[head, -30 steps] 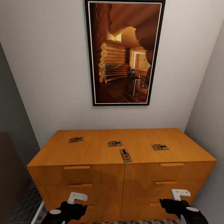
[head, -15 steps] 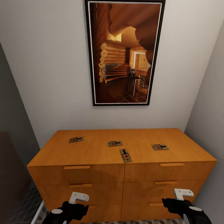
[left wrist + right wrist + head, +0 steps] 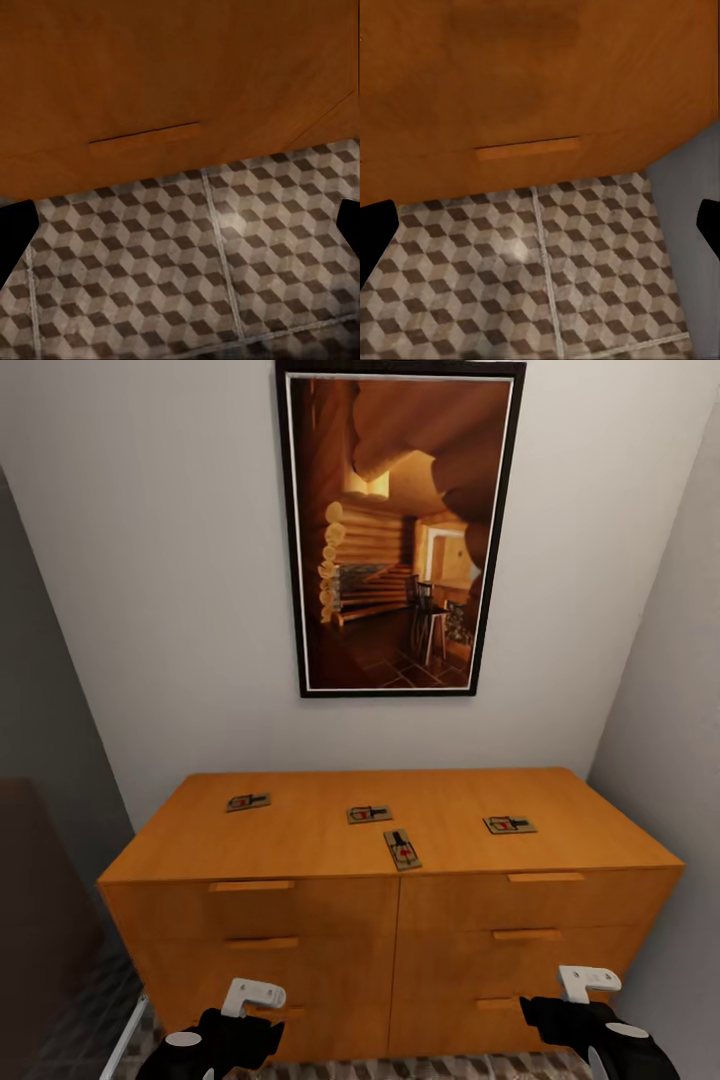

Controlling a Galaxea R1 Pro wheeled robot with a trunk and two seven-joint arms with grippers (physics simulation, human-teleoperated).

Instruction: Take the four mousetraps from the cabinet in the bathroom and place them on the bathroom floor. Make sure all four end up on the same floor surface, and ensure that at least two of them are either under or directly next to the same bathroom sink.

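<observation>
Four flat tan mousetraps (image 3: 248,801) (image 3: 369,814) (image 3: 402,850) (image 3: 509,824) lie well apart on the orange dresser (image 3: 300,840) top. One sits nearest the front edge, turned lengthwise.

Both arms are held low at the near edge. The left gripper (image 3: 252,994) and the right gripper (image 3: 585,980) are each seen with fingers spread wide apart, nothing held.

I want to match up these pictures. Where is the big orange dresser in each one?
Head view: the orange dresser fills the lower middle, against the wall.
Left wrist view: its lowest drawer front spans the upper half.
Right wrist view: its drawer front spans the upper half.
Shared landmark: the cube-patterned floor at the dresser's foot.
</observation>
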